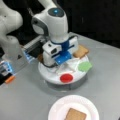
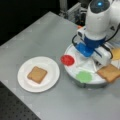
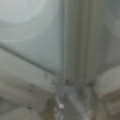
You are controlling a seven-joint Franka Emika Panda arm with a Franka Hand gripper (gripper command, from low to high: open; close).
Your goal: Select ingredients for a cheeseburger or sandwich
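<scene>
In a front view the gripper (image 1: 60,61) is down over the middle of the tray (image 1: 50,75), red disc (image 1: 66,78) and lettuce (image 1: 85,66) at its rim, one bread (image 1: 75,115) on the plate (image 1: 56,110). In a front view, bread (image 2: 37,74) centred on the plate (image 2: 51,75); second bread (image 2: 110,72) and cheese (image 2: 116,53) wait on the tray (image 2: 72,71). Wrist view: white dividers close up. Picking the next ingredient, probably; grip state I cannot tell. Next needs a clean pinch.

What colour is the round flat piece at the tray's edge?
Red. The disc shows best in a front view.
</scene>
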